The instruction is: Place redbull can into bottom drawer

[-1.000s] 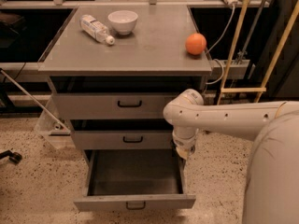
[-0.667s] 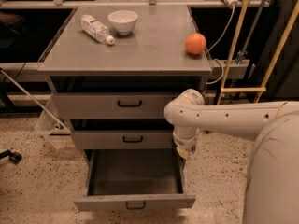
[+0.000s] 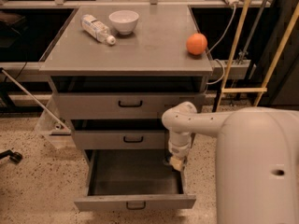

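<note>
Bottom drawer open, end effector above

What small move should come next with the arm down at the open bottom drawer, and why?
Probably shift the gripper a little left, toward the middle of the bottom drawer, before lowering. The drawer is pulled out and its dark floor is bare, but the gripper hangs at the right rear corner, close to the right wall. The redbull can is held in the gripper, so a release there could catch the rim.
</note>
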